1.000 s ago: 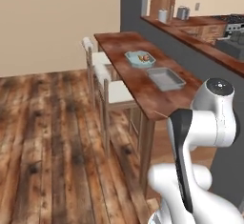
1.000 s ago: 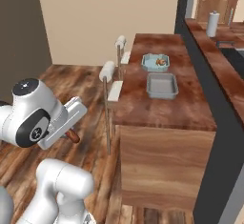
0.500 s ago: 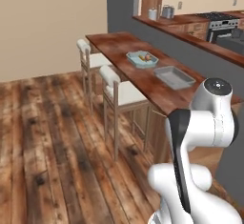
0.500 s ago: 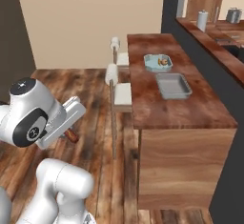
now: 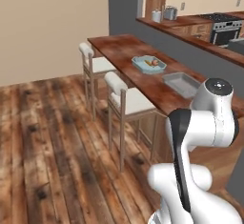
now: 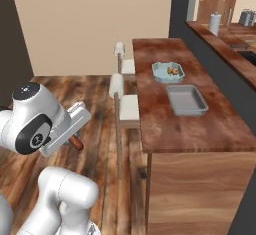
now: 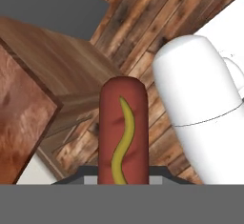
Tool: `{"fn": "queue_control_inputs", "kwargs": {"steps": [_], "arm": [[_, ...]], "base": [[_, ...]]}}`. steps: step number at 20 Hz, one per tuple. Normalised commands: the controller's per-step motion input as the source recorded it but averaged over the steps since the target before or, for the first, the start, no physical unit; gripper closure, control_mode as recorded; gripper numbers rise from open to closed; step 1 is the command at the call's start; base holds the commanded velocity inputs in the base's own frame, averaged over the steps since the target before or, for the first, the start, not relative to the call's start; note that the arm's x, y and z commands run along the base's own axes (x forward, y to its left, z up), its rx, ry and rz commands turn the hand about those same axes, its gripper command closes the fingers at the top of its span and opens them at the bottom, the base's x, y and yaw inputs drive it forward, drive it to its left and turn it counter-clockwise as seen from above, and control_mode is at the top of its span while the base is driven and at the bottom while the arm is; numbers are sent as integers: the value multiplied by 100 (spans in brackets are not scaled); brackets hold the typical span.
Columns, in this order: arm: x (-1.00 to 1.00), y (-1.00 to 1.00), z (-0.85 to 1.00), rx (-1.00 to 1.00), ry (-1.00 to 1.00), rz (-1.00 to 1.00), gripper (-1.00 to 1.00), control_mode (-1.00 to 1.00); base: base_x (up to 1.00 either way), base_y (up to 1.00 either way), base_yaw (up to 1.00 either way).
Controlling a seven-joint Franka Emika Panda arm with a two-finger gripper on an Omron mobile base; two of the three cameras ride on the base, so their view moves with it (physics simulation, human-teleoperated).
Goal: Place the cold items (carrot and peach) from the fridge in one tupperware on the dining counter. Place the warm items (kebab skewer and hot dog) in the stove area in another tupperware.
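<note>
While the arm is folded low beside the base, the scene is logged as follows.

gripper [image 6: 75, 141]: closed on the hot dog, held low over the wood floor, well short of the counter; seen under the forearm in the right base view.
hot dog [image 7: 122, 130]: clamped at its near end, red-brown with a wavy yellow mustard line, projected straight out from the hand; its tip is seen at the forearm end in the right base view [image 6: 76, 143].
dining counter [image 6: 165, 124]: dark wood top, seen ahead and to the right of the arm.
blue tupperware [image 6: 168, 72]: set on the counter at the far side; orange items are seen inside, too small to be identified.
grey tupperware [image 6: 186, 100]: set just beside the blue one, on the nearer side; nothing is seen in it.
stools [image 5: 125, 101]: two white-cushioned, tucked against the counter's open side.
stove [image 5: 223, 27]: seen at the back, behind the raised ledge.
</note>
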Motion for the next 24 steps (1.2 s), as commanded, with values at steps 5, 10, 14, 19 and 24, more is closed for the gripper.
{"fn": "queue_control_inputs", "kwargs": {"steps": [5, 10, 14, 19, 24], "arm": [[0, 0, 0, 0, 0, 0, 100, 100], [0, 0, 0, 0, 0, 0, 100, 100], [0, 0, 0, 0, 0, 0, 100, 100], [0, 0, 0, 0, 0, 0, 100, 100], [0, 0, 0, 0, 0, 0, 100, 100]], "base": [[13, 50, -3], [58, 21, -1], [66, 1, 0], [63, 0, 0], [62, -6, 0]]}}
